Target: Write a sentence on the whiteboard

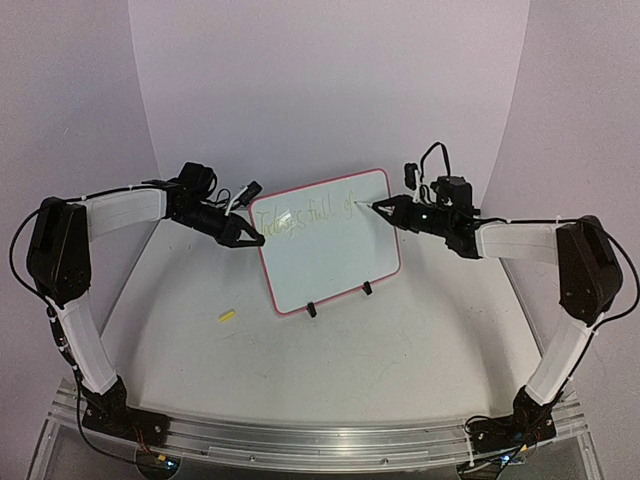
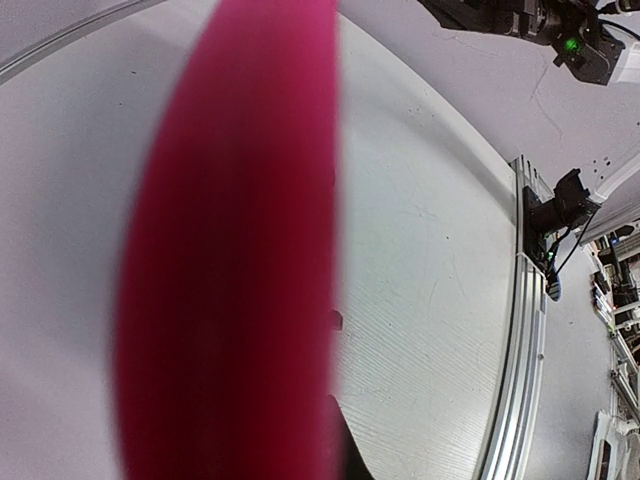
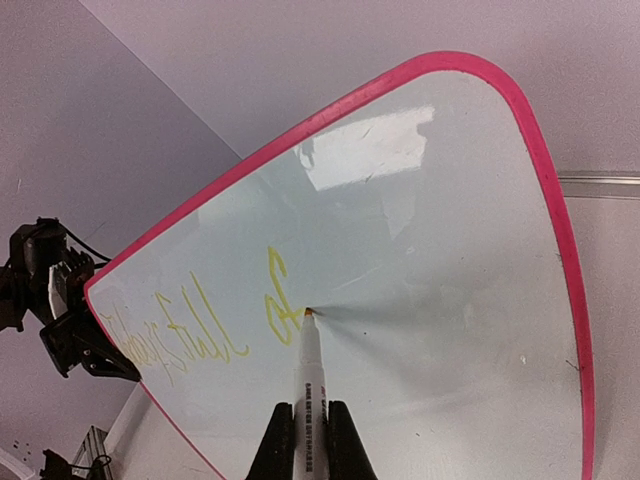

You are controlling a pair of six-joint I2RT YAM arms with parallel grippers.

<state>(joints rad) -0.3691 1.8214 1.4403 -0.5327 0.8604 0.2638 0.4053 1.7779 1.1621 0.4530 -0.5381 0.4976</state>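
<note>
The whiteboard (image 1: 330, 255) stands tilted on two black clip feet (image 1: 312, 309) at mid-table, red-framed. The sentence (image 1: 300, 218) runs along its top in faint yellow cursive, reading about "Today is full of". My left gripper (image 1: 250, 240) is shut on the board's left edge; in the left wrist view the blurred red frame (image 2: 230, 250) fills the middle and only one dark finger (image 2: 350, 465) shows. My right gripper (image 3: 308, 410) is shut on a white marker (image 3: 307, 370), whose tip touches the whiteboard (image 3: 430, 250) just right of the last yellow letters (image 3: 280, 300). From above, the right gripper (image 1: 393, 212) is at the board's upper right.
A small yellow marker cap (image 1: 227, 317) lies on the table left of the board. The aluminium rail (image 1: 320, 440) with both arm bases runs along the near edge. A curved white backdrop rises behind the board.
</note>
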